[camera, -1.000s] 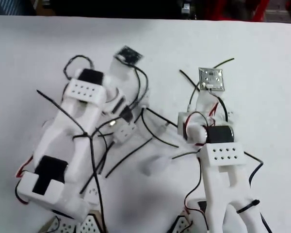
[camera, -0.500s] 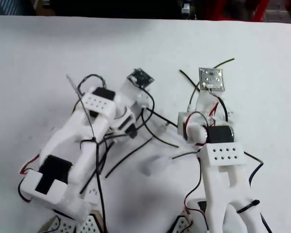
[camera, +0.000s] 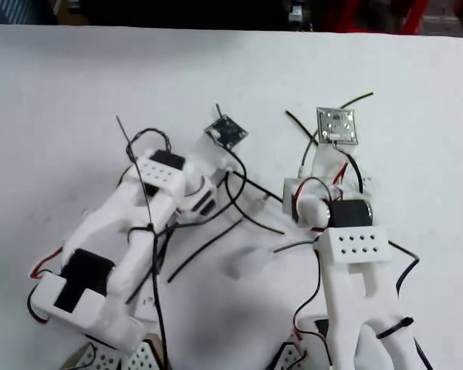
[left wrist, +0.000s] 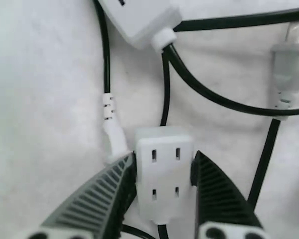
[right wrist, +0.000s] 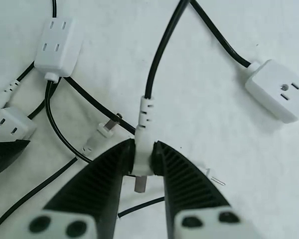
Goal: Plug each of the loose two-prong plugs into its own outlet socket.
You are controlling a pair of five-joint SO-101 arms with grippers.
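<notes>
Since the earlier frames the left arm (camera: 131, 231) has swung in toward the middle of the table (camera: 62, 77). The right arm (camera: 355, 270) has kept its place.

Left tool (left wrist: 163, 162): open only to the width of a white outlet block (left wrist: 164, 174), with one finger against each side, so it has hold of the block. The block lies flat on the table with two pairs of slots facing up. A slim plug (left wrist: 112, 134) on a black cord lies just beside the block, its tip hidden under one finger. Farther out lies a pale plug (left wrist: 289, 59) with two prongs, partly cut off by the frame edge. A second block (left wrist: 139, 20) is likewise cut off.

Right tool (right wrist: 143, 147): almost closed and clamped on a white clamped plug (right wrist: 142, 130). One metal prong (right wrist: 139, 184) shows past the fingers; a second cannot be made out. The pale plug lies near this tool with its prongs free. Beyond it is the second block with its slots showing. A single-socket cube (right wrist: 276, 89) sits well apart on the other side.

In the high view both tools are hidden beneath their wrist cameras. Black cords (camera: 239, 204) tangle between the arms. A white lump (camera: 243, 266) on the table is too blurred to identify.
</notes>
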